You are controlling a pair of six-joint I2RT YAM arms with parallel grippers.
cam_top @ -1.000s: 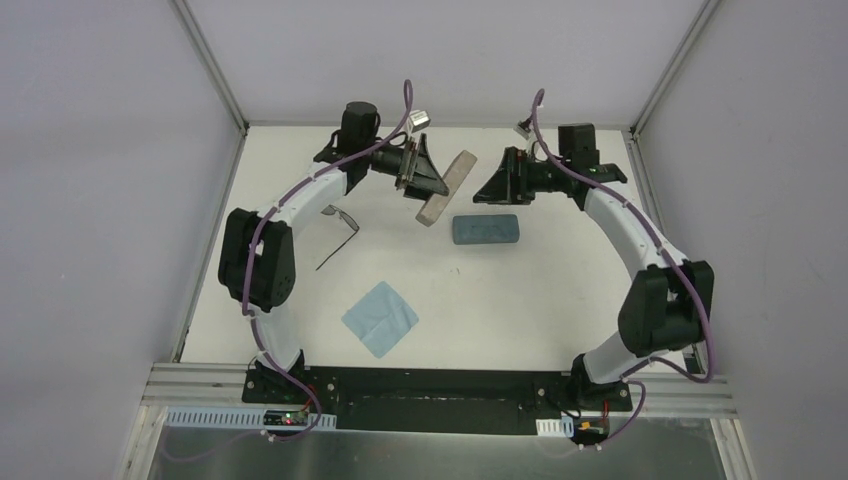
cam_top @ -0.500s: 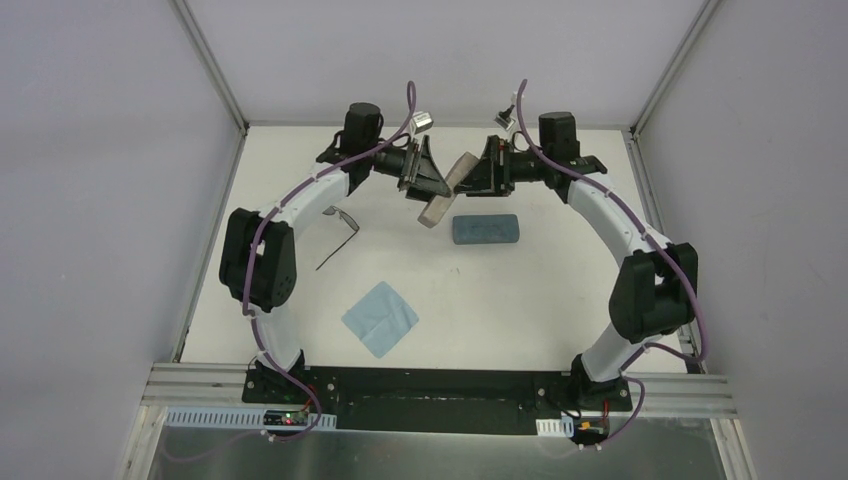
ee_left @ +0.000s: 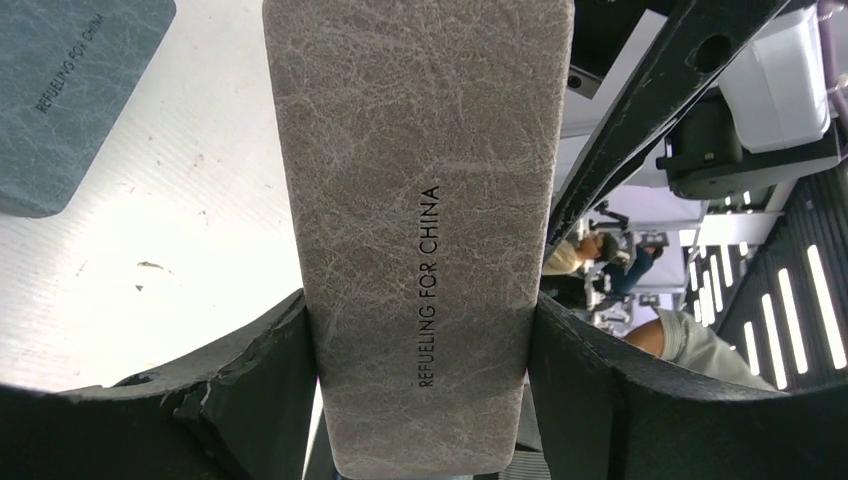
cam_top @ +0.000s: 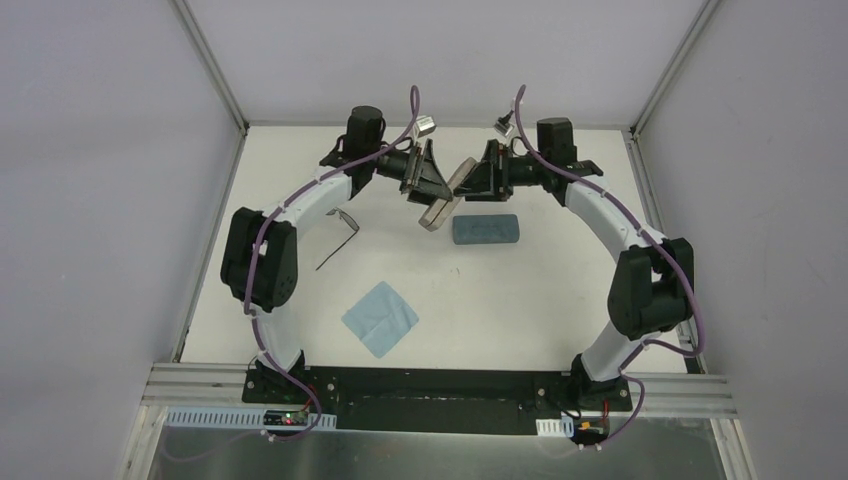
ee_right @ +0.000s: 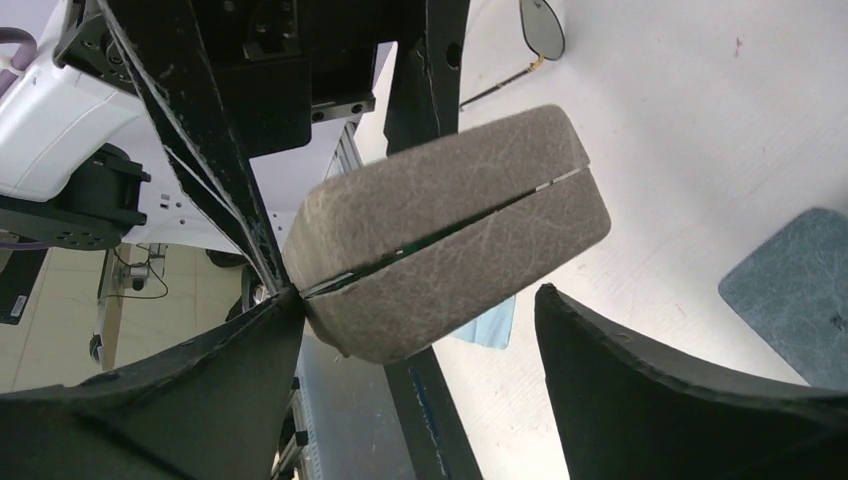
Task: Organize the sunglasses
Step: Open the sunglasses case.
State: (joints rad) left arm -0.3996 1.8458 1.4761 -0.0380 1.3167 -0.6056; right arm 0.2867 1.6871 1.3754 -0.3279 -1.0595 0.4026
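Light blue cloth (cam_top: pixel 380 318): square, soft, flat, nearest the bases. Sunglasses (cam_top: pixel 343 222): thin black wire pair, loose on the table (cam_top: pixel 560 300), left side, outside any case. Blue case (cam_top: pixel 486 230): oblong, grained, lying flat. Furthest, left gripper (ee_left: pixel 420 385) pinches beige case (ee_left: pixel 420 200) aloft: leathery grain, rounded corners, seam cracked, contents unseen. Right gripper (ee_right: pixel 420 340) spread, straddling its end.

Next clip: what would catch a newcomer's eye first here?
A beige case is held off the table at the far middle, clamped in the left gripper, with the right gripper open around its free end. A blue case lies on the table beside it; sunglasses lie loose farther left.
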